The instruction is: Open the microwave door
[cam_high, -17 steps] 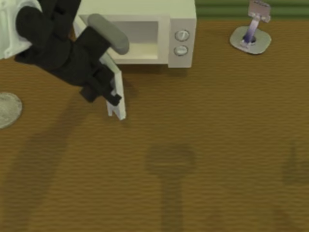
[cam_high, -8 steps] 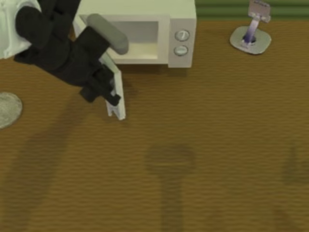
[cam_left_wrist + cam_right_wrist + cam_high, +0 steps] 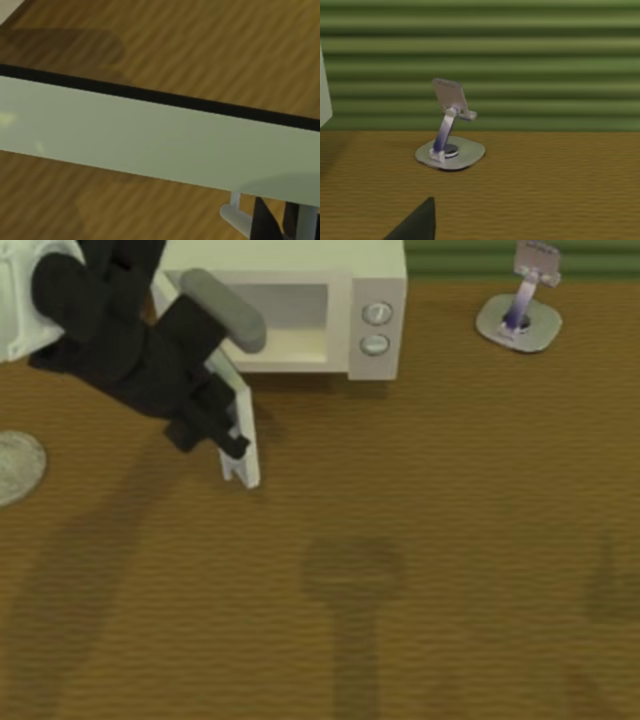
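Observation:
The off-white microwave [image 3: 375, 280] stands at the back of the table with two round silver knobs [image 3: 376, 327] on its right panel. Its cavity is exposed. The microwave door [image 3: 247, 430] is swung out toward the front and shows edge-on from above. In the left wrist view the door [image 3: 150, 145] crosses the picture as a pale band. My left gripper [image 3: 236, 440] is at the door's free end, shut on the thin handle [image 3: 235, 217]. My right gripper [image 3: 420, 225] shows only as a dark tip in its own wrist view and is outside the top view.
A phone stand [image 3: 517, 318] on a round grey base sits at the back right, and is also seen in the right wrist view [image 3: 450, 150]. A grey disc [image 3: 15, 465] lies at the table's left edge. A green ribbed wall [image 3: 520, 60] runs behind the table.

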